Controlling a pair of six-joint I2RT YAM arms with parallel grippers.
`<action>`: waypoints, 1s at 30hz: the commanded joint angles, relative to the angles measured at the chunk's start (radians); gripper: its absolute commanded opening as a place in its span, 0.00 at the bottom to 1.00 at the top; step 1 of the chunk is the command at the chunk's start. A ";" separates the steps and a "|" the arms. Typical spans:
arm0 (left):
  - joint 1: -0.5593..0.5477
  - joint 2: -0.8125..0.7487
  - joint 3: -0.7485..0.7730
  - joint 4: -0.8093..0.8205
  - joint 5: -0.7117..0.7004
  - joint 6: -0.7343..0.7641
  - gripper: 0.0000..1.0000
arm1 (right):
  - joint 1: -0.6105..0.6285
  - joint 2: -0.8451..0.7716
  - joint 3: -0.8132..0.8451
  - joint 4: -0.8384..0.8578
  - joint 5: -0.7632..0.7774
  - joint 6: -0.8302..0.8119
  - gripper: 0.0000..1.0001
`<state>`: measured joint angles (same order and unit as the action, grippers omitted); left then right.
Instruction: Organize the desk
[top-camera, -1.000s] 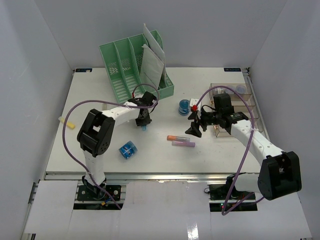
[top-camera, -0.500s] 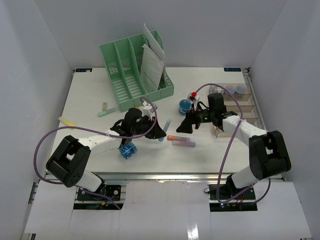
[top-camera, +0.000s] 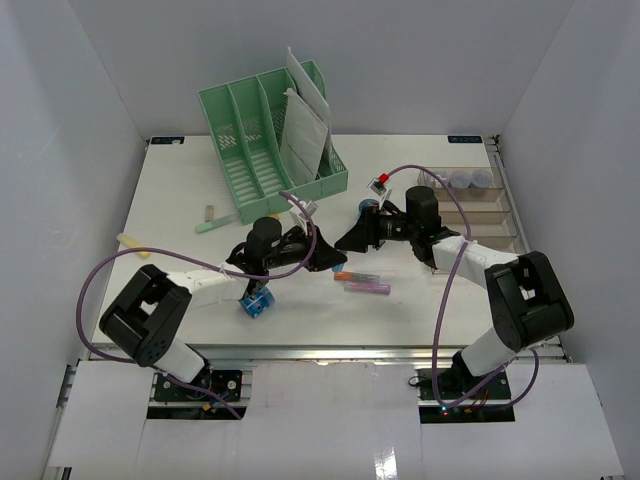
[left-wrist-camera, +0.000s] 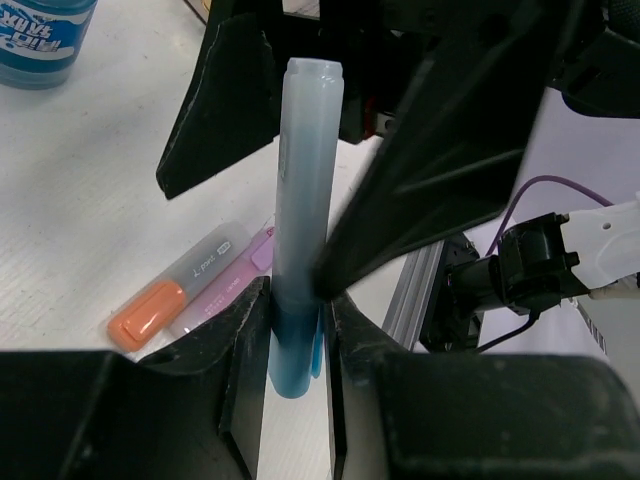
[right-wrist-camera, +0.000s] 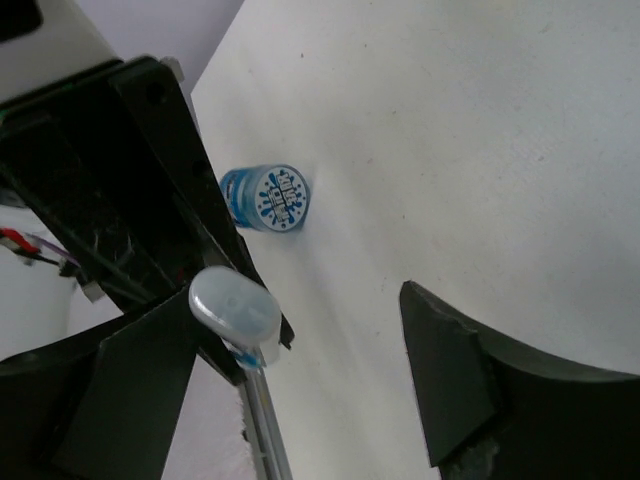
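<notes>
On the white desk, my left gripper is shut on the lower end of a pale blue highlighter. It holds the highlighter above the desk's middle. My right gripper is open and meets it from the right. Its two black fingers stand on either side of the highlighter's upper part. The highlighter's cap end sits close against one finger, with a wide gap to the other finger.
An orange highlighter and a pink one lie just below the grippers. A small blue jar sits near the left arm, and a blue bottle sits by the right gripper. The green file rack stands at the back and the clear tray at the right. More highlighters lie at the left.
My left gripper carried the blue highlighter from near the rack to the desk's middle. The right gripper moved left until its open fingers straddled the highlighter.
</notes>
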<state>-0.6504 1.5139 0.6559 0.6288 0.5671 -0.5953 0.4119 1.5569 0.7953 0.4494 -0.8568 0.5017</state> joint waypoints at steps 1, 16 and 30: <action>-0.006 -0.006 0.039 0.056 -0.003 -0.011 0.08 | 0.010 0.003 0.028 0.117 0.030 0.070 0.56; -0.003 -0.096 0.086 -0.075 -0.071 0.082 0.92 | -0.017 -0.120 0.034 -0.045 0.136 -0.174 0.09; 0.018 -0.406 0.190 -0.771 -0.588 0.574 0.98 | -0.338 -0.247 0.050 -0.126 0.741 -0.693 0.08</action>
<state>-0.6454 1.1741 0.8265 0.1125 0.2364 -0.2071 0.1257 1.3023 0.8211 0.2781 -0.3595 0.0269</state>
